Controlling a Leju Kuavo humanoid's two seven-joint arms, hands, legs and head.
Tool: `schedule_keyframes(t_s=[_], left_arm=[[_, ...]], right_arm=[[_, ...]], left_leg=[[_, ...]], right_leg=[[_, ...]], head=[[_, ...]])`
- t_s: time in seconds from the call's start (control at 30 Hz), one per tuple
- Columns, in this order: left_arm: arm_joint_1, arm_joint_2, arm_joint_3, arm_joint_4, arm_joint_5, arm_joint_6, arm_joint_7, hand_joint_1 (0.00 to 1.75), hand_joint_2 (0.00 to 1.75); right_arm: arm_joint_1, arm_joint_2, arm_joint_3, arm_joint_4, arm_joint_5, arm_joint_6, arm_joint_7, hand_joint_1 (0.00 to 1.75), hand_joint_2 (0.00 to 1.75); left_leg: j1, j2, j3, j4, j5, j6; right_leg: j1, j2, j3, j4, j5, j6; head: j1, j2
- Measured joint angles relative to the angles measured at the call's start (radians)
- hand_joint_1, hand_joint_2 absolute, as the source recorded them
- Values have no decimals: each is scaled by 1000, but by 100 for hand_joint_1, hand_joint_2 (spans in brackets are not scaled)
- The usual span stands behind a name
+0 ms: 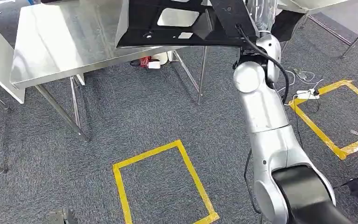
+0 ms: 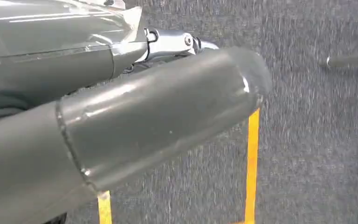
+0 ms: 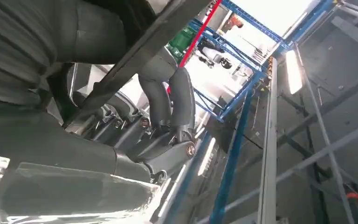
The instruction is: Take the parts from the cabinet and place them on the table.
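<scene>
A large black part (image 1: 177, 25), a flat panel with cut-out windows, hangs over the near edge of the steel table (image 1: 60, 42). My right arm reaches up to it, and my right hand (image 1: 262, 14) is at the part's right end, partly hidden behind it. In the right wrist view the dark fingers (image 3: 168, 102) of that hand curl around a black bar of the part (image 3: 140, 51) and grip it. My left hand (image 2: 158, 116) hangs over the grey carpet, thumb stretched out, holding nothing.
The table stands on thin steel legs (image 1: 200, 74), with a red and white object (image 1: 149, 62) beneath it. Yellow tape squares (image 1: 161, 182) (image 1: 326, 112) mark the carpet. A power strip and cables (image 1: 306, 93) lie at the right. A second table's legs (image 1: 354, 32) stand at the far right.
</scene>
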Motion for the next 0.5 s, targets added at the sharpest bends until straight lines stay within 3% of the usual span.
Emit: schedule_keyframes(t_s=[0.1,0.5], left_arm=[[0,-2,0,0,-10,3,0,0,0],[-2,-3,-11,-5,-28,3,0,0,0]], right_arm=[[-2,-11,-7,1,-1,0,-7,175,175],[-21,-34,-18,28,-18,-3,-28,175,175]], left_leg=[[0,-4,0,0,0,5],[0,-5,0,1,0,7]], right_leg=[[-2,-3,3,-4,1,6],[-6,-5,3,-4,2,8]], head=[[1,0],[0,0]])
